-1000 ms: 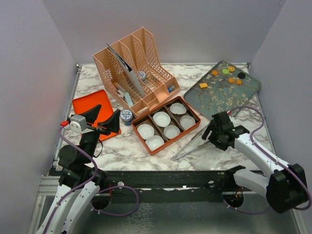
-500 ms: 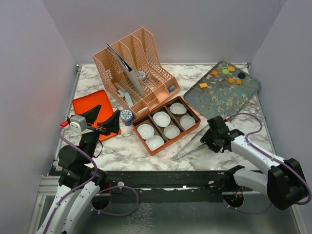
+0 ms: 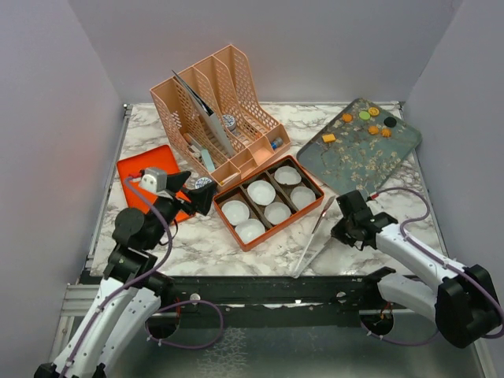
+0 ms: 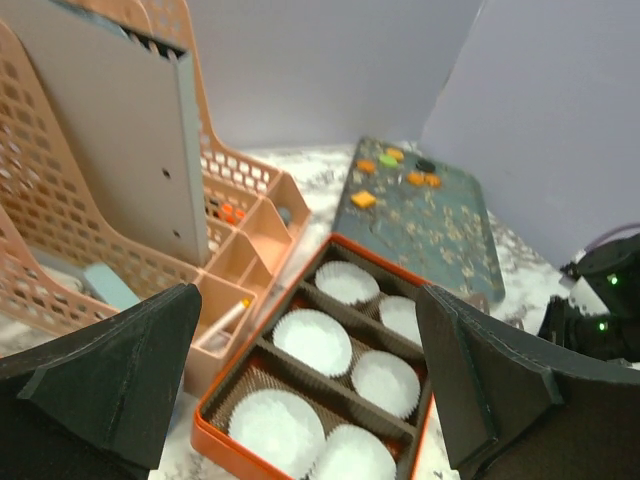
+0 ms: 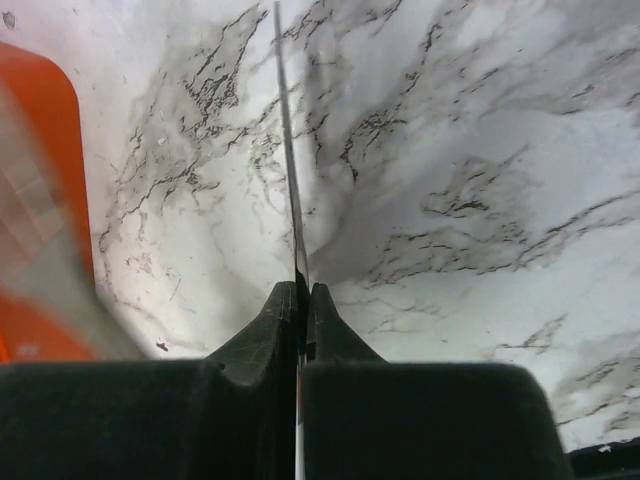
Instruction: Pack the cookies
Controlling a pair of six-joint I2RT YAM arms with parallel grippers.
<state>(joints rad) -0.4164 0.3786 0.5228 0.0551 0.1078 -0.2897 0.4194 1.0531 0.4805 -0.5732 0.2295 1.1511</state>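
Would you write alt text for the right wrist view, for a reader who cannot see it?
The right hand is shut on long metal tweezers, seen edge-on and pointing away over the marble table. A blurred orange box sits at the left edge.

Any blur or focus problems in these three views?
Top external: evenly lit, sharp throughout. Left wrist: paper cups crisp, far tray slightly soft. Right wrist: marble table sharp, orange box at left smeared by grey blur, tweezers in the right claw clear.

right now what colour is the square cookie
Yellow-orange; the square cookie shows best in the top external view.
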